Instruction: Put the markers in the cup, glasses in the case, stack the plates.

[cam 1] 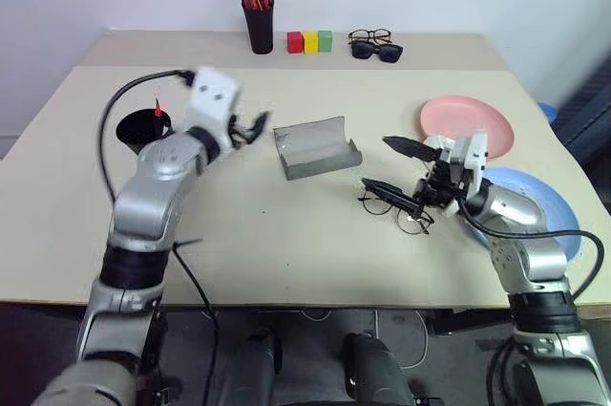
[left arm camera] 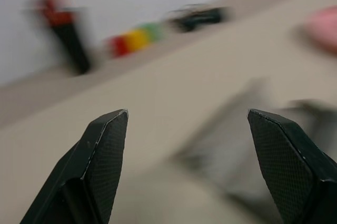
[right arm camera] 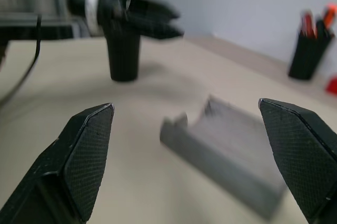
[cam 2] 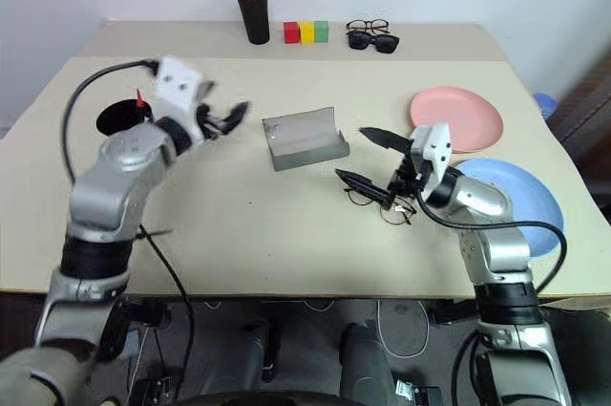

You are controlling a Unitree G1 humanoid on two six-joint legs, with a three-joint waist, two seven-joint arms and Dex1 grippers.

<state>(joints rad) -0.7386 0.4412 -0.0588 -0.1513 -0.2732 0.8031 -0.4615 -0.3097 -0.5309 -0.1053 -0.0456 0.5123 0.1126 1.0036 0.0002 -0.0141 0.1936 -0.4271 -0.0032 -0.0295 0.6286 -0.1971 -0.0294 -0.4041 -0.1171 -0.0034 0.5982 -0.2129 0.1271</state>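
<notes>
The black cup [cam 1: 141, 128] stands at the table's left, and the tip of a red marker [cam 1: 158, 108] pokes out of it. My left gripper [cam 1: 250, 127] hovers open and empty between the cup and the open grey case [cam 1: 317, 148], pointing toward the case [left arm camera: 237, 145]. The wire-framed glasses [cam 1: 396, 207] lie on the table right of the case. My right gripper [cam 1: 393, 169] is open well above them, not touching the frame. The pink plate [cam 1: 466, 126] and blue plate [cam 1: 539, 210] lie apart at the right.
At the back edge stand a black pen holder [cam 1: 259, 22] with red-orange pens, three coloured blocks [cam 1: 308, 41] and two other pairs of glasses [cam 1: 374, 46]. A black cable [cam 1: 124, 100] arcs from my left arm beside the cup.
</notes>
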